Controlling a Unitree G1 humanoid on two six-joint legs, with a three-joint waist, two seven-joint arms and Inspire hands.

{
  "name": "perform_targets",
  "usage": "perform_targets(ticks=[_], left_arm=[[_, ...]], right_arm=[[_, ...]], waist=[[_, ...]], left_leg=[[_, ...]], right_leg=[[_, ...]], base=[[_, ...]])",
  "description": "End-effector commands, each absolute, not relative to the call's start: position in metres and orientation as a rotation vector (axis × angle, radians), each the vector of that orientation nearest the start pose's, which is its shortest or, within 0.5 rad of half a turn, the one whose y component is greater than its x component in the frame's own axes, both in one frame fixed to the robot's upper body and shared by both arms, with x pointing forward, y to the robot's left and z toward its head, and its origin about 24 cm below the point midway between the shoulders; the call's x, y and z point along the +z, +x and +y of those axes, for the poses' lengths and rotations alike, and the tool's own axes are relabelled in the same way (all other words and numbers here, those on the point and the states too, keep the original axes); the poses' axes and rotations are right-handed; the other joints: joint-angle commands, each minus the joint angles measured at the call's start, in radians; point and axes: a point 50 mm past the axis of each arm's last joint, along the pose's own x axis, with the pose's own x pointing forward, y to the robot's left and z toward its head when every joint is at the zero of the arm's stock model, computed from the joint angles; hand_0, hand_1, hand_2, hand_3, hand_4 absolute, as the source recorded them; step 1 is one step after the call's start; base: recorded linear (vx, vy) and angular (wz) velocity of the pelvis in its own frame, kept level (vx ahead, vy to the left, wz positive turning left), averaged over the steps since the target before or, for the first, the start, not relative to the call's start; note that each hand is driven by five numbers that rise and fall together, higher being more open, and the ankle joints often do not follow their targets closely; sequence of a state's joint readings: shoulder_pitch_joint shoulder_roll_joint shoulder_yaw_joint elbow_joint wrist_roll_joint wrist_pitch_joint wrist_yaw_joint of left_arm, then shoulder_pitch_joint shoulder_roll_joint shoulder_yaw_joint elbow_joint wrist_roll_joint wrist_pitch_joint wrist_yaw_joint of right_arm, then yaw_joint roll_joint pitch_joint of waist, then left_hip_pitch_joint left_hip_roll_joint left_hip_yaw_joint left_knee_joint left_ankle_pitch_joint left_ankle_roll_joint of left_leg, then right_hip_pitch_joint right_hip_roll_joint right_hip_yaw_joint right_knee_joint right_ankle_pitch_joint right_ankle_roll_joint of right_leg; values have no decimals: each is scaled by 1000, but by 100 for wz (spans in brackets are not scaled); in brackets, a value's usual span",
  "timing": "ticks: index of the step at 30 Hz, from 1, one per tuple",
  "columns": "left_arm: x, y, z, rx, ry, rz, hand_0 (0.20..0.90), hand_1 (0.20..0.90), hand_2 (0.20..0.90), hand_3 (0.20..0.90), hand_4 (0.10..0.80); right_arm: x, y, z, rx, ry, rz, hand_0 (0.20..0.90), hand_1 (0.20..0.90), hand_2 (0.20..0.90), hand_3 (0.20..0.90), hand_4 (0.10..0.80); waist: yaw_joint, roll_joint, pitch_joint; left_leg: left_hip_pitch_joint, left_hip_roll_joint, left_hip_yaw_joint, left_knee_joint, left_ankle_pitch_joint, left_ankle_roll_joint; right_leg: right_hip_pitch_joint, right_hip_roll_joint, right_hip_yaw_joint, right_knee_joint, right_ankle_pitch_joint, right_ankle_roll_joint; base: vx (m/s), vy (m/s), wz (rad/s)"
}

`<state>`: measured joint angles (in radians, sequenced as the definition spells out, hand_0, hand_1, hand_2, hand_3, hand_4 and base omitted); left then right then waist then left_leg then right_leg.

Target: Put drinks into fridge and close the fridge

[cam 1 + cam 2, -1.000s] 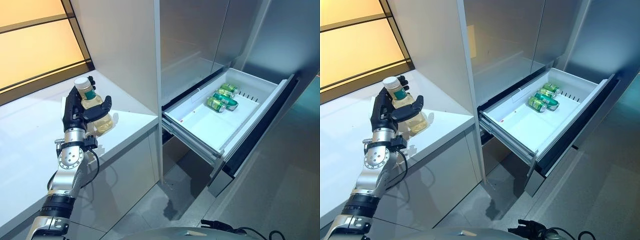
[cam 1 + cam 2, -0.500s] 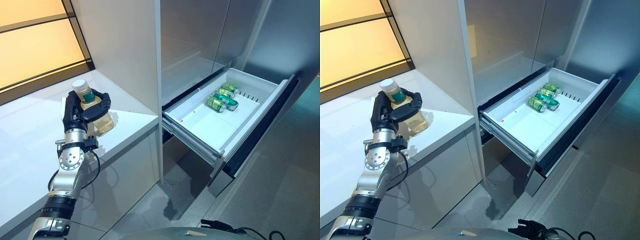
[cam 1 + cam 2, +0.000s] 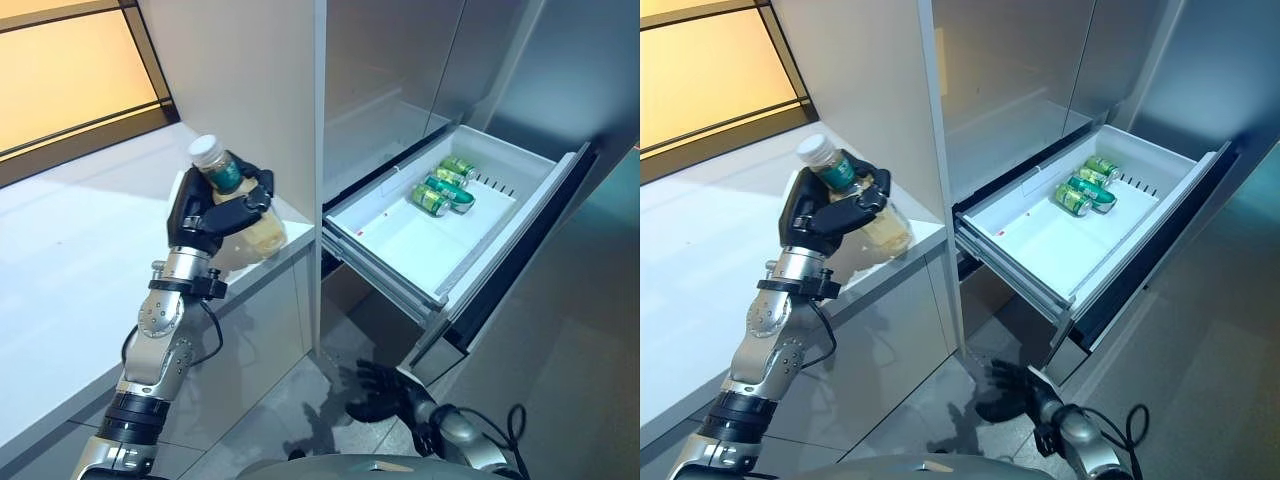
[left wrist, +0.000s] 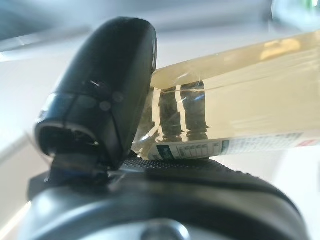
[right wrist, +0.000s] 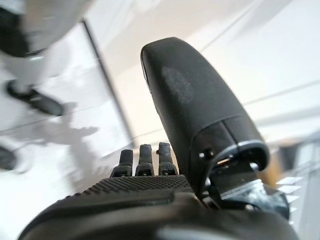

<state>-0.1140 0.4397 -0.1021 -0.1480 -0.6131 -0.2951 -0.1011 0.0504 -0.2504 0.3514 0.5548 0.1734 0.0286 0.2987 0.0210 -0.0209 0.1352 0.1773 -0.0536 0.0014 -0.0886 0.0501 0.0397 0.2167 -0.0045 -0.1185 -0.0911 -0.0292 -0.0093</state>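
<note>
My left hand (image 3: 205, 218) is shut on a clear bottle of yellow drink (image 3: 250, 230) with a white cap and a green neck band. It holds the bottle tilted above the right end of the white counter (image 3: 70, 250); the bottle also shows in the left wrist view (image 4: 240, 95). The fridge drawer (image 3: 400, 250) stands pulled out to the right, white inside, with green cans (image 3: 442, 188) at its far end. My right hand (image 3: 375, 392) is held well above the floor below the drawer, fingers straight and spread.
A tall white panel (image 3: 240, 80) rises between the counter and the fridge. The grey fridge doors (image 3: 400, 60) stand shut above the drawer. An orange-lit window (image 3: 70, 70) runs behind the counter. The drawer's front edge (image 3: 510, 250) juts out over the grey floor.
My left hand closed round the bottle, lifted it off the counter and carried it right toward the drawer, tilting it. My right hand has come into sight below the drawer. The view shifted.
</note>
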Motion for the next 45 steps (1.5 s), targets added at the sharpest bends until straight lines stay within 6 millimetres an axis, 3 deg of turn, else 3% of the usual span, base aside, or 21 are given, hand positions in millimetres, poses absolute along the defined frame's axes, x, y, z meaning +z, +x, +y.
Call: perform_targets(ticks=[1, 5, 12, 14, 16, 25, 38, 45], left_arm=[[218, 240, 174, -444, -323, -1011, 300, 300, 300, 200, 100], [214, 235, 165, -543, -370, -1025, 300, 300, 300, 200, 100], [204, 233, 161, -583, -338, -979, 300, 300, 300, 200, 100], [202, 235, 161, -591, -343, -956, 300, 300, 300, 200, 100], [196, 238, 158, -616, -354, -911, 300, 300, 300, 200, 100], [189, 244, 143, -685, -365, -812, 300, 300, 300, 200, 100], [181, 254, 120, -713, -200, -718, 300, 300, 300, 200, 100], [175, 259, 119, -692, -94, -692, 300, 300, 300, 200, 100]], right_arm=[[-58, 210, -127, 600, 8, 494, 900, 900, 900, 900, 800], [-23, 227, -120, 660, 52, 330, 900, 900, 900, 900, 800], [76, 252, -123, 748, 40, -82, 900, 900, 900, 900, 800], [89, 254, -124, 764, 33, -140, 900, 900, 900, 900, 800], [114, 257, -125, 790, 38, -224, 900, 900, 900, 900, 800], [140, 259, -121, 849, 74, -280, 900, 900, 900, 900, 800], [151, 258, -106, 966, 29, -297, 900, 900, 900, 900, 800], [155, 257, -103, 1021, 12, -289, 900, 900, 900, 900, 800]], waist=[[-15, 22, -52], [-21, 23, -50], [-29, 25, -50], [-30, 25, -52], [-29, 23, -55], [-30, 14, -59], [-39, 11, -55], [-41, 8, -55]], left_leg=[[13, 11, 17, 1, -102, -22], [13, 10, 19, 1, -100, -20], [11, 10, 30, 1, -99, -14], [10, 10, 32, 1, -99, -14], [7, 9, 33, 1, -99, -12], [4, 8, 39, 1, -97, -11], [4, 6, 46, 1, -94, -11], [5, 6, 50, 1, -95, -10]], right_leg=[[-37, 1, -26, 54, -39, 55], [-39, 2, -19, 52, -33, 55], [-48, 2, 0, 53, -26, 57], [-50, 2, 3, 53, -26, 57], [-54, 2, 7, 53, -24, 56], [-59, 2, 9, 53, -19, 56], [-60, 4, 13, 50, -12, 57], [-60, 6, 16, 50, -11, 58]], base=[[0, 0, 0], [0, 0, 0], [-22, 5, -8], [-12, 4, -5], [0, 0, 0], [0, 0, 0], [0, 0, 0], [0, 0, 0]])
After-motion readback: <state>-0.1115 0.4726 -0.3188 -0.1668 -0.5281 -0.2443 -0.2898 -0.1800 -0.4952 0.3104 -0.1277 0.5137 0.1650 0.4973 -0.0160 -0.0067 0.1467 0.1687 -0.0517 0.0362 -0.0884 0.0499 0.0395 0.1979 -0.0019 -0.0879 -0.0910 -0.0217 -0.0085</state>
